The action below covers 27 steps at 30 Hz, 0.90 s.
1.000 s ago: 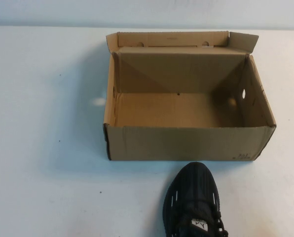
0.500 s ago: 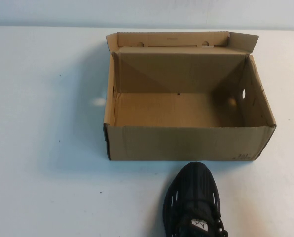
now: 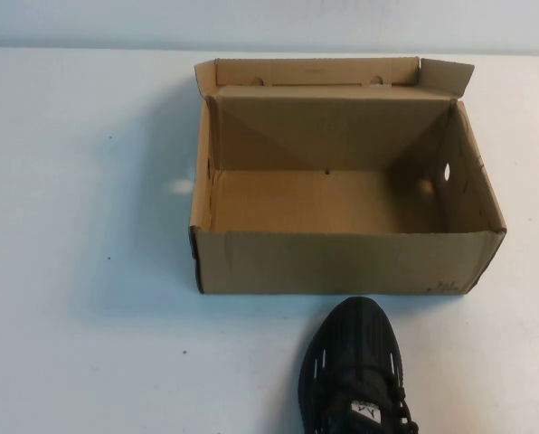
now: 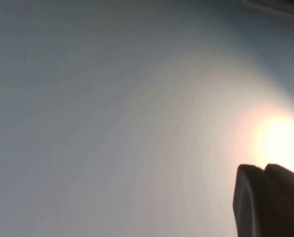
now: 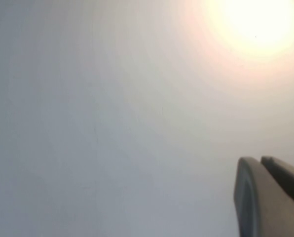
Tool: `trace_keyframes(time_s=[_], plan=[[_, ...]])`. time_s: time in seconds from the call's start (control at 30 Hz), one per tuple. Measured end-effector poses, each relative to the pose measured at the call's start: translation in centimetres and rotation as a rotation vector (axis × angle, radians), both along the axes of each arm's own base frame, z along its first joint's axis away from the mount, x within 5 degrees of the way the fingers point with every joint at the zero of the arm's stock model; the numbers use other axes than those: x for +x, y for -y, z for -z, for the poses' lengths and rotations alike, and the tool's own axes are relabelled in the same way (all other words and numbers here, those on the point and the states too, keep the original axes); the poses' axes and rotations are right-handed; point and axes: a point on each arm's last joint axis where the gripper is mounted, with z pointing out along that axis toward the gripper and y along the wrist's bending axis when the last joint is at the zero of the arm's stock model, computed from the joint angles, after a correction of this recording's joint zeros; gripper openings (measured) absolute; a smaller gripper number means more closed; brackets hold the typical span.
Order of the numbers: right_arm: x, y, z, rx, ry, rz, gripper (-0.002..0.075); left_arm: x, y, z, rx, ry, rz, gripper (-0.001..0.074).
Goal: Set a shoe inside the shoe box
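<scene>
From the high view, the shoe box point(image 3: 346, 181) is sitting open on the white desk point(image 3: 80, 226), its flaps standing upright. The shoe point(image 3: 354, 369) is lying on the desk just in front of the box's front wall, toe pointing toward it, not touching. Neither arm is showing here.

In the left wrist view, the left pincer point(image 4: 270, 200) is raised and pointing upward; whether it is apart or together I cannot tell.

In the right wrist view, the right pincer point(image 5: 270, 195) is likewise raised and pointing upward, its state equally unclear.
</scene>
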Motion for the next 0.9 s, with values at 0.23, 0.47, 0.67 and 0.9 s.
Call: trace_keyframes(time_s=[0.23, 0.47, 0.67, 0.9], plan=[[-0.3, 0.1, -0.4, 0.009, 0.052, 0.014, -0.0016, -0.2, -0.1, -0.1, -0.02, 0.021, 0.007, -0.0004], [-2.0, 0.9, -2.1, 0.051, 0.315, 0.085, -0.0016, -0.7, -0.3, -1.2, -0.048, 0.066, 0.017, -0.0004], [-4.2, 1.6, -6.3, 0.195, 0.505, 0.047, -0.0016, -2.4, -0.9, -6.1, -0.079, 0.111, 0.003, -0.0004], [-8.2, 1.2, -14.2, 0.24, 0.52, -0.124, -0.0016, -4.7, -1.8, -11.1, -0.079, 0.044, -0.032, -0.0004]])
